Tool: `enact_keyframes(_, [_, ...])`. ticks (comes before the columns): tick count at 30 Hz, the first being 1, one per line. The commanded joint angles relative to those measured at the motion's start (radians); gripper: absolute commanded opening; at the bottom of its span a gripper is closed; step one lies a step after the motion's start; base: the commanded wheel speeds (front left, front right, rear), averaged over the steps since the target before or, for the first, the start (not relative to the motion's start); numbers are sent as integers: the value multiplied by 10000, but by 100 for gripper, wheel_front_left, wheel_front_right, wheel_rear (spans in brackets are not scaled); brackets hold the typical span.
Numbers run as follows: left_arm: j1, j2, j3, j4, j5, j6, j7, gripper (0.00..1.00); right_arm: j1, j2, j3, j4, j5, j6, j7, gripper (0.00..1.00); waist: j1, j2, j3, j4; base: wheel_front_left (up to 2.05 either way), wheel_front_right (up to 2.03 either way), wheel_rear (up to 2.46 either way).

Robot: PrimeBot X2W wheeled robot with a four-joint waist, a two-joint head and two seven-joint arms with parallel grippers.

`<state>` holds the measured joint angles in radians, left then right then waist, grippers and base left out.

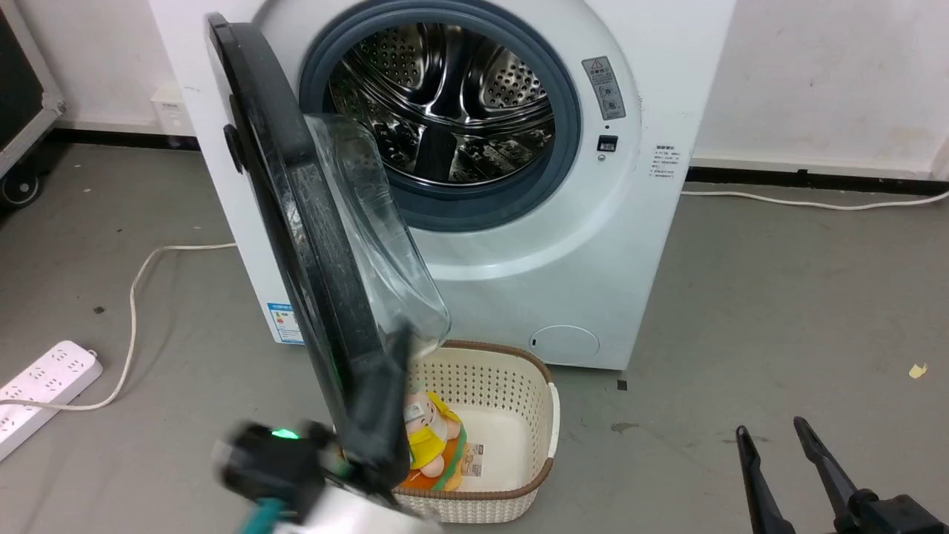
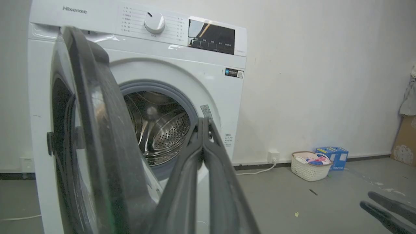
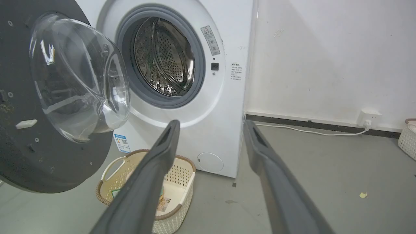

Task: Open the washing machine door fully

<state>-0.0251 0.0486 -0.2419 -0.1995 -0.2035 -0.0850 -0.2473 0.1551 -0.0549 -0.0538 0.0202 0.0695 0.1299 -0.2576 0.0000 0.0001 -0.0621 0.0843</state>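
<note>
The white washing machine (image 1: 534, 252) (image 2: 182, 65) (image 3: 224, 107) stands against the wall, its steel drum (image 1: 452, 96) exposed. The washing machine door (image 1: 311, 222) (image 2: 97, 130) (image 3: 19, 152) hangs on its left hinge, swung out roughly edge-on to me, with the glass bowl (image 3: 74, 78) facing right. My left gripper (image 1: 399, 348) (image 2: 203, 123) is shut with nothing between its fingers, and it lies along the inner side of the door's lower rim. My right gripper (image 1: 778, 437) (image 3: 211, 125) is open and low on the right, well apart from the door.
A cream basket (image 1: 511, 378) (image 3: 107, 169) holding a yellow toy (image 1: 430, 437) sits on the floor under the door. A power strip (image 1: 44, 382) and its cable (image 1: 133, 297) lie to the left. A second basket (image 2: 308, 167) and a blue box (image 2: 334, 156) stand by the far wall.
</note>
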Motion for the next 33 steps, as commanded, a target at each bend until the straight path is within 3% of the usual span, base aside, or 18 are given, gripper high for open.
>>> enact_keyframes(1, [147, 16, -173, 275, -45, -60, 143, 0, -83, 46, -7, 12, 44, 8, -41, 100, 0, -1, 9, -12, 0, 0, 0])
enact_keyframes(5, [273, 16, -751, 1812, -164, -71, 640, 0, -118, 47, -2, 50, 51, 8, -41, 100, 0, -1, 51, -67, 0, 0, 0])
enact_keyframes(16, [-130, 100, -323, 3741, -132, 544, 486, 0, -12, 47, 73, 162, 34, 8, -41, 100, 0, -1, -17, 244, 0, 0, 0])
enact_keyframes(33, [-419, 740, 436, 4338, -487, 828, 353, 0, 17, 47, 407, 277, 208, 8, -42, 100, 0, -1, 156, 2320, 0, 0, 0])
